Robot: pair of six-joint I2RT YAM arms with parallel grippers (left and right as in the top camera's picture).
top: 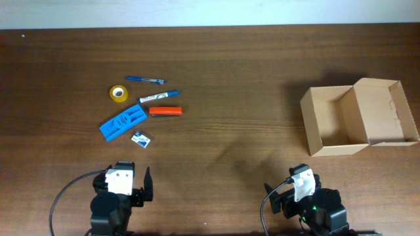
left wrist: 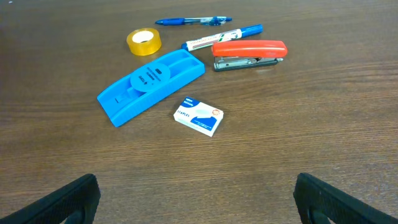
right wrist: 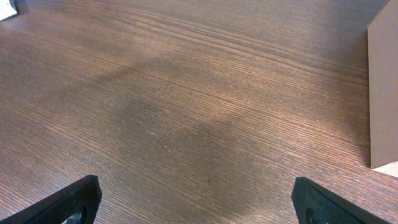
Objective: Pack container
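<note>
One dark wooden table (pale wall beyond) bears the container.

Seen from above as two matte black, blocky bodies at the near edge: left arm and right arm. Capped each with white plastic, the left cover squarish, the right cover narrower. Trailed by a thin black cable looping off the left arm, and a second cable beside the right. Marked on the right by what may be a tiny green light. Close up, on left gripper and right gripper, only dark, blunt, wedge-shaped fingers.
</note>
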